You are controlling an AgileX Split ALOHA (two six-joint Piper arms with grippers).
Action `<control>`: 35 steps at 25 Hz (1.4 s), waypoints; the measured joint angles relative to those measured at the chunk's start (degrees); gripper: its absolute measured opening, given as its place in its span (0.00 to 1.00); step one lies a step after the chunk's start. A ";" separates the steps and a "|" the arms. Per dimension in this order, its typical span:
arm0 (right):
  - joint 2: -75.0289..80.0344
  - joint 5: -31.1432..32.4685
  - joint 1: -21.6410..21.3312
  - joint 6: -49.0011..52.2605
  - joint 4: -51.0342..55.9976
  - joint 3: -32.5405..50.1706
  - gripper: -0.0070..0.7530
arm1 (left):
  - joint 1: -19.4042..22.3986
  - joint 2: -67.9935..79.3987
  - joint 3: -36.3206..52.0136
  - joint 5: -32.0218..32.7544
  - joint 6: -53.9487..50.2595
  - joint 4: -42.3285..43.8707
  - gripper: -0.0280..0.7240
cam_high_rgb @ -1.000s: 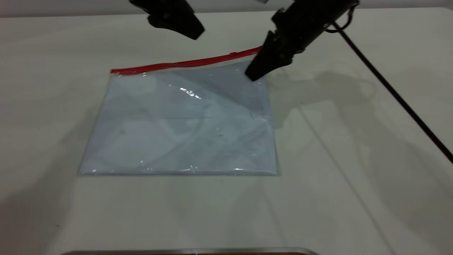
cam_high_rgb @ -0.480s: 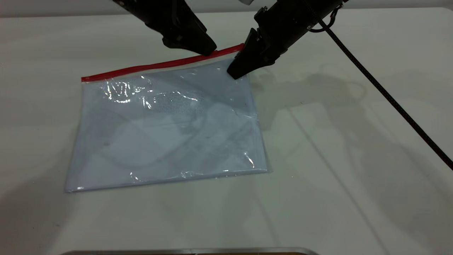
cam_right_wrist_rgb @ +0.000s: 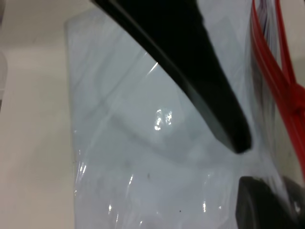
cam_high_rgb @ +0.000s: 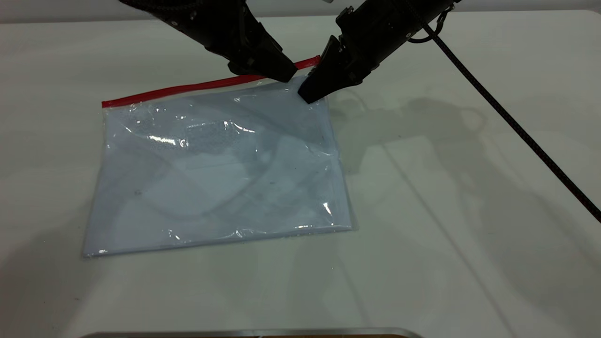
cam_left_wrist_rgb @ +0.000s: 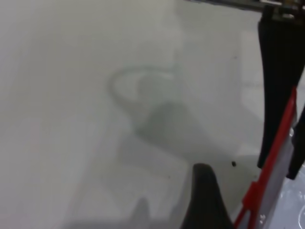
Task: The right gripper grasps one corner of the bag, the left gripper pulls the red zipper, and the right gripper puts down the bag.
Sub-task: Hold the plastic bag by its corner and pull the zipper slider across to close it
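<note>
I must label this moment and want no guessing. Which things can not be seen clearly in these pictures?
- Slider tab of the red zipper: exterior view, hidden behind the left gripper.
- Grasped bag corner: exterior view, covered by the right gripper.
- Left gripper's closure: left wrist view, fingers cut off by the edge.
- Both arms: exterior view, cut off at top.

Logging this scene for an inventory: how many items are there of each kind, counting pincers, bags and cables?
Pincers: 2, left pincer and right pincer
Bags: 1, the bag with its red zipper
Cables: 1, black cable
Total: 4
</note>
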 joint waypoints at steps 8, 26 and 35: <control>0.00 0.21 0.00 0.00 0.05 0.00 0.05 | 0.00 0.92 0.00 0.06 1.40 -1.62 0.50; 0.07 0.47 -3.05 4.51 0.76 0.00 0.05 | -0.48 0.92 -0.15 -2.08 1.41 -1.91 0.11; 0.08 2.24 -10.82 6.65 0.56 0.00 0.05 | -0.48 0.92 -0.57 -5.12 -5.73 4.97 0.11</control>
